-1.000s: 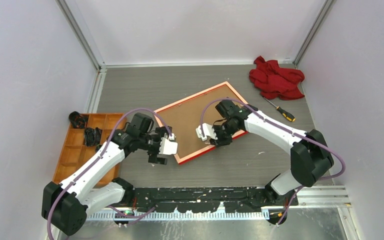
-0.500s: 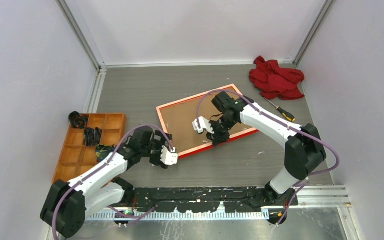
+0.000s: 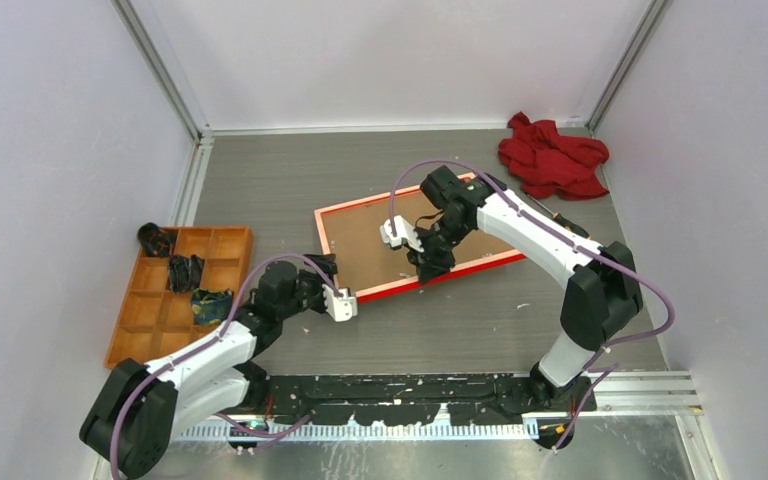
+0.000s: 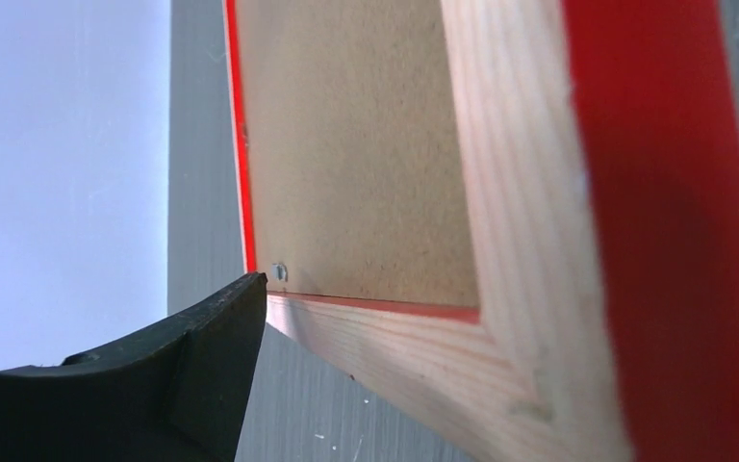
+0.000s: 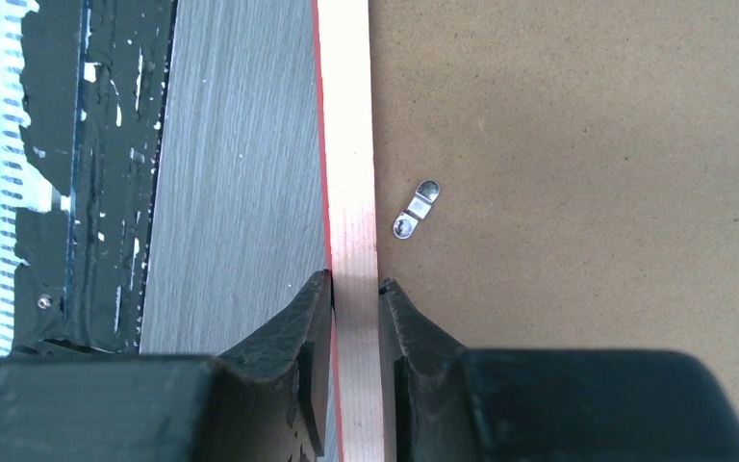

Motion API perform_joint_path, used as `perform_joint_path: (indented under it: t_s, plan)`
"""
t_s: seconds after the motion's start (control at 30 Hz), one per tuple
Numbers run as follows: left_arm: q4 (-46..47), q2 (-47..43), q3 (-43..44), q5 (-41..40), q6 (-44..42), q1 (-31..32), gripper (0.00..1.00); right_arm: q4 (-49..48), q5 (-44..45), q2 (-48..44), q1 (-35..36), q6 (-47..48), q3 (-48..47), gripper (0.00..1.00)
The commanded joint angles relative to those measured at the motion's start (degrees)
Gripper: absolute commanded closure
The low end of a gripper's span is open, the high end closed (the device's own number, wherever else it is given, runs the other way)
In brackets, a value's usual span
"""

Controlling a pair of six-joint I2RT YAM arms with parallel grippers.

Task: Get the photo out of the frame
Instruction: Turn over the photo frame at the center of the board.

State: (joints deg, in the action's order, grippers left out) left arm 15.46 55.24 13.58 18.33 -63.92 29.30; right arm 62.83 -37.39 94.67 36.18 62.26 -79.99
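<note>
1. left arm (image 3: 205, 348): white moulded link shells set between bulky, rounded black joint housings.
2. left purple cable (image 3: 270, 260): thin, glossy, standing off the arm in a loose loop near the wrist.
3. right arm (image 3: 540, 240): same build, with white shells and black elbow and shoulder housings.
4. right purple cable (image 3: 671, 325): matching, bowed clear of the elbow.
5. left gripper (image 3: 343, 303): white boxy block on a black wrist. One matte black finger (image 4: 154, 385) shows, wedge-shaped with a bevelled tip.
6. right gripper (image 5: 354, 289): two matte black fingers (image 5: 300, 337), thick at the root, tapering to blunt tips.
</note>
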Motion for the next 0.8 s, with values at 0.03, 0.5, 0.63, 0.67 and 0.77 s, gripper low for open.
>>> perform_joint_path:
  t_s: [0.03,0.5,0.63,0.67,0.77]
  plan:
    - [9.48,-2.12,-0.66,-0.4,3.37,0.38,0.35,3.64,-4.85,0.4,-0.63,-1.69,-5.88,0.99]
    - [11.78,-2.43,0.23,-1.22,5.29,0.67,0.78,4.04,-1.99,-0.42,-2.54,-3.02,-7.74,0.67]
    - [11.7,-2.34,0.61,-1.16,6.27,0.67,0.78,0.84,4.54,-3.33,-2.61,-1.33,-4.35,0.53]
    - [11.53,-2.27,0.77,-1.13,6.41,0.67,0.78,-0.56,6.32,-4.3,-2.5,-1.15,-3.06,0.5]
    - [9.86,-2.16,1.81,-1.12,6.76,0.67,0.78,-3.2,9.93,-7.09,-2.36,0.36,0.03,0.43]
